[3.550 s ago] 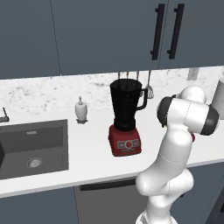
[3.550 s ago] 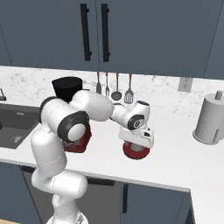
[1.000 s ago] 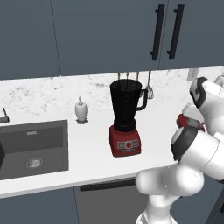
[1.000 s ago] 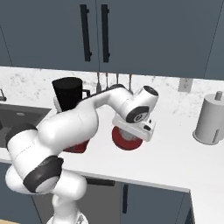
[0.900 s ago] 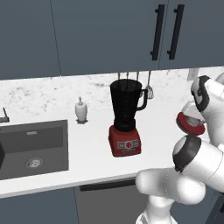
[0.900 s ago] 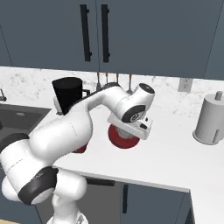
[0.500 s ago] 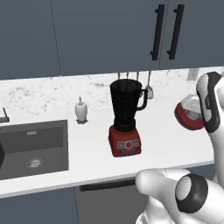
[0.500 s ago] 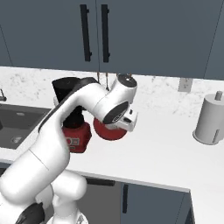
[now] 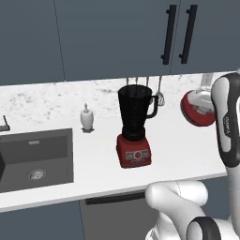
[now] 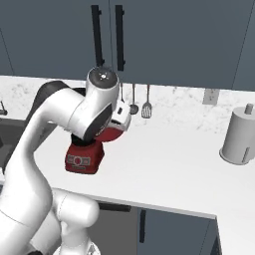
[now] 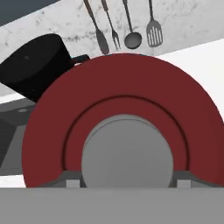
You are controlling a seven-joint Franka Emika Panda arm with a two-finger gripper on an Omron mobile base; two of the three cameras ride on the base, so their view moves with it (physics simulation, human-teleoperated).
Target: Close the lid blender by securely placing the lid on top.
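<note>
Hand view puts the gripper [image 11: 127, 183] pinched on the grey knob of the lid [image 11: 122, 87], which hangs in the air tilted on edge, to the right of the blender [image 9: 136, 124] and about level with the jar's rim. The blender stands open on the surface [image 9: 93, 164]. Unless the lid is levelled before lowering, I judge it could catch the rim and seat crooked.

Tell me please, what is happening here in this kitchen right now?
The robot arm holds the red lid in its gripper, raised above the white counter to the right of the blender. The fingers clamp the grey knob in the lid's centre. The blender jar is open on top, so the lid is not yet placed. Utensils hang on the wall behind.
</note>
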